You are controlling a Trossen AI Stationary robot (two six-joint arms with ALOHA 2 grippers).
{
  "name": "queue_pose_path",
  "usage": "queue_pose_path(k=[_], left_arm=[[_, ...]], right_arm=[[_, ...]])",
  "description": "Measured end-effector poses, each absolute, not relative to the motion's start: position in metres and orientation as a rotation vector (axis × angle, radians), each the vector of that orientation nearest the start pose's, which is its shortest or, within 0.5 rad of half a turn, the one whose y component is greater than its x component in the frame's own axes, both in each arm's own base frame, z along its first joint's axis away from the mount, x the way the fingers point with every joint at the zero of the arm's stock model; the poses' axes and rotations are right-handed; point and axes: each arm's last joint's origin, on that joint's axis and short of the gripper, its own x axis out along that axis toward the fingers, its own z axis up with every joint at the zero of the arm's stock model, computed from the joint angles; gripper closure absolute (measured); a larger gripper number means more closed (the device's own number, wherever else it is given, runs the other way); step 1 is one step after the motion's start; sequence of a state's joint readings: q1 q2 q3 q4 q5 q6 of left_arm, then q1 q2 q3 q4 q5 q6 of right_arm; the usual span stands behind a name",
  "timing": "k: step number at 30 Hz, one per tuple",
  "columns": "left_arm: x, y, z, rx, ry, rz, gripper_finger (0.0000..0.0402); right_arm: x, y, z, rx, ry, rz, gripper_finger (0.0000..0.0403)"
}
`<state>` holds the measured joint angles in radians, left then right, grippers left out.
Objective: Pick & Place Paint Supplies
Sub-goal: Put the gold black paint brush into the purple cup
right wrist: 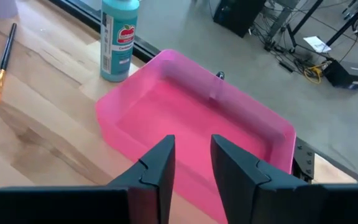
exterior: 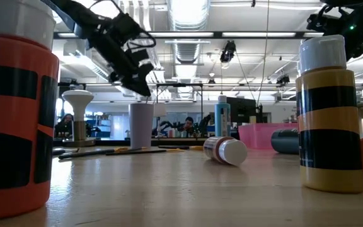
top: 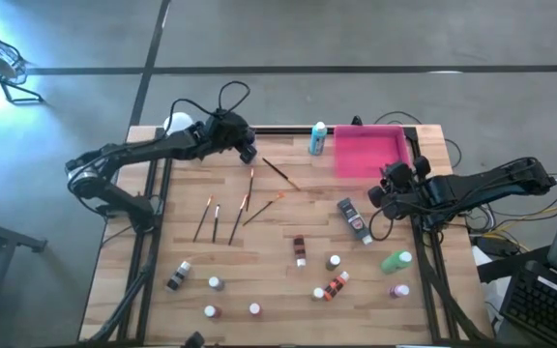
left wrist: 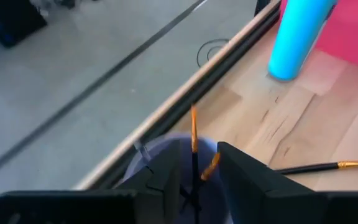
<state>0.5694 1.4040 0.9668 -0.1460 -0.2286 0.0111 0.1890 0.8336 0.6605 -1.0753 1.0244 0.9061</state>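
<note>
My left gripper (left wrist: 197, 171) hangs open over the lilac cup (left wrist: 166, 155) at the table's far edge. A thin orange-and-black brush (left wrist: 193, 134) stands upright between its fingers, its lower end in the cup, and a second orange handle (left wrist: 211, 165) leans beside it. Several more brushes (top: 240, 217) lie flat mid-table. Small white-capped bottles (top: 300, 249) and a dark tube (top: 354, 220) are scattered over the near right. My right gripper (right wrist: 191, 158) hovers slightly open and empty above the pink tray's (right wrist: 185, 106) near side. My left gripper comes at the upright brush from above, one finger (left wrist: 166, 174) on each side of its dark shaft (left wrist: 193, 163). The gap is wider than the shaft, and I cannot tell whether either finger touches it.
A tall blue bottle (top: 317, 138) stands upright just left of the pink tray (top: 370, 155). A white mushroom-shaped object (top: 177, 124) sits at the far left corner. A green bottle (top: 397, 259) lies on its side near the right edge. Bare wood shows near left.
</note>
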Motion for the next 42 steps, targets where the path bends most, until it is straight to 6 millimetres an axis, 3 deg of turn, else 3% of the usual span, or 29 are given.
queue_pose_path(k=[6,13,20,24,28,31,36,42], left_arm=[[0.248,0.166,0.313,-0.029,0.544,0.761,0.0289],[0.229,0.149,0.376,-0.087,0.482,0.748,0.0289],[0.208,0.112,0.424,-0.175,0.421,0.561,0.0289],[0.2,0.087,0.437,-0.203,0.375,0.423,0.029],[0.197,0.064,0.435,-0.182,0.381,0.311,0.0289],[0.203,0.051,0.421,-0.169,0.423,0.245,0.029],[0.224,0.038,0.38,-0.119,0.466,0.158,0.0289],[0.258,0.038,0.323,0.129,0.503,0.078,0.0289]], right_arm=[[0.123,-0.002,0.238,0.037,0.592,-1.096,0.0286],[0.123,-0.002,0.238,0.038,0.588,-1.097,0.0272],[0.124,-0.002,0.238,0.04,0.585,-1.097,0.0254],[0.124,-0.002,0.238,0.041,0.583,-1.097,0.0243],[0.124,-0.002,0.239,0.047,0.576,-1.096,0.0235],[0.127,-0.001,0.239,0.066,0.555,-1.092,0.0229],[0.131,-0.001,0.241,0.08,0.526,-1.077,0.0222],[0.138,0.001,0.245,0.078,0.491,-1.044,0.0218]])
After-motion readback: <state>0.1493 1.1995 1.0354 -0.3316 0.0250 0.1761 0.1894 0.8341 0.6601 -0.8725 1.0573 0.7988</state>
